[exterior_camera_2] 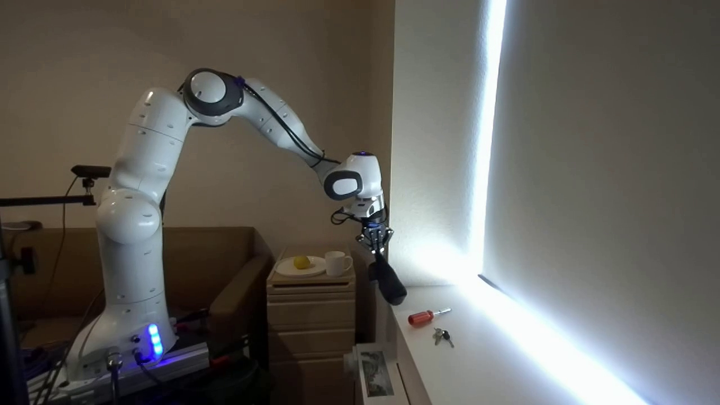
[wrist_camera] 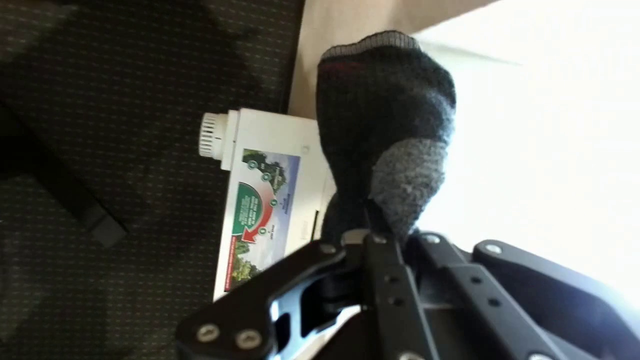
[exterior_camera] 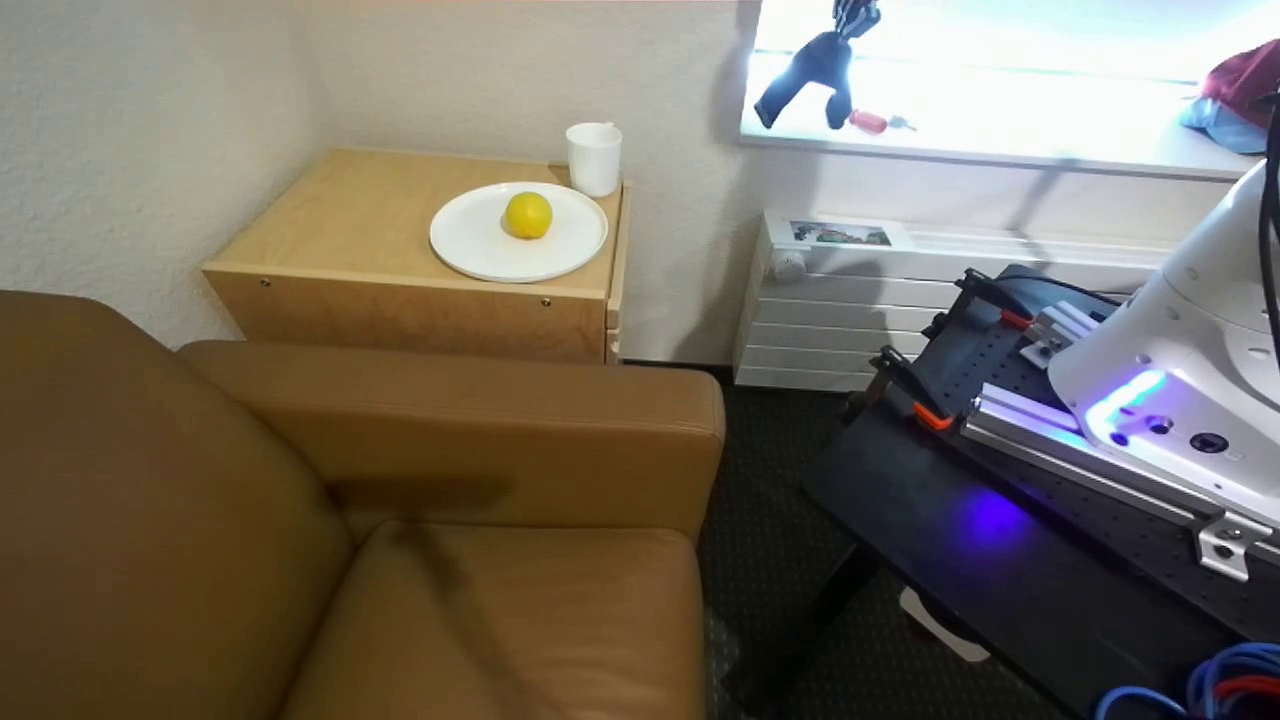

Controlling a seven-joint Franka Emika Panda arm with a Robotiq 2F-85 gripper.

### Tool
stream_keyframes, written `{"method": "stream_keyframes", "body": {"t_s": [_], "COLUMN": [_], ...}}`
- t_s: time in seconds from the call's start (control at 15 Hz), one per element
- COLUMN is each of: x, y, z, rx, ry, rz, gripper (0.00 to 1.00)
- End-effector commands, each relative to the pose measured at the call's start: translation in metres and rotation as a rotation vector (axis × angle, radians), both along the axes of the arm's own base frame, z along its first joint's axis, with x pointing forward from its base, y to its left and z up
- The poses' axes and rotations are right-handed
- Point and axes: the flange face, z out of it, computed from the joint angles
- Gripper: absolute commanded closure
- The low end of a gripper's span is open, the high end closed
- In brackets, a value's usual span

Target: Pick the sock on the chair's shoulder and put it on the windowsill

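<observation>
Plain walls (exterior_camera_2: 315, 73) rise behind a wooden cabinet (exterior_camera_2: 309, 315) in an exterior view. On it we see a white mug (exterior_camera_2: 334, 264) just beside a plate (exterior_camera_2: 286, 269) with a yellow fruit (exterior_camera_2: 301, 262). A red screwdriver (exterior_camera_2: 421, 319) and some keys (exterior_camera_2: 441, 336) lie on the windowsill (exterior_camera_2: 450, 374). Near them, by the windowsill's corner, the sock (exterior_camera_2: 389, 284) hangs from the claw (exterior_camera_2: 376, 250). Past the keys, the windowsill runs on long and flat.

In an exterior view we find the brown chair (exterior_camera: 500, 395) just beside the cabinet. A black table (exterior_camera: 900, 515) stands in front of a white heater (exterior_camera: 830, 345), which is under the windowsill. A red and blue cap (exterior_camera: 1245, 95) sits at the windowsill's right side. The sock droops in two limp ends; we cannot tell if they touch the windowsill.

In the wrist view, the claw squeezes the sock tight. The sock is nearly black, with a light grey patch and a thin pale band at its far end. It hides some of the edge between heater and bright windowsill, with dark floor (wrist_camera: 125, 100) farther left.
</observation>
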Motion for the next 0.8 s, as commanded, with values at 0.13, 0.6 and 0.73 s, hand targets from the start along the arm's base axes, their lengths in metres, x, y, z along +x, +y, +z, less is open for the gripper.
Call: {"method": "stream_keyframes", "body": {"t_s": [0.13, 0.6, 0.73], "x": [0.052, 0.112, 0.12], "y": [-0.082, -0.088, -0.088], "z": [-0.034, -0.074, -0.083], "rx": [0.059, 0.184, 0.192], "ry": [-0.024, -0.048, -0.042], "rz": [-0.308, -0.691, -0.807], "gripper": [0.99, 0.99, 0.7]}}
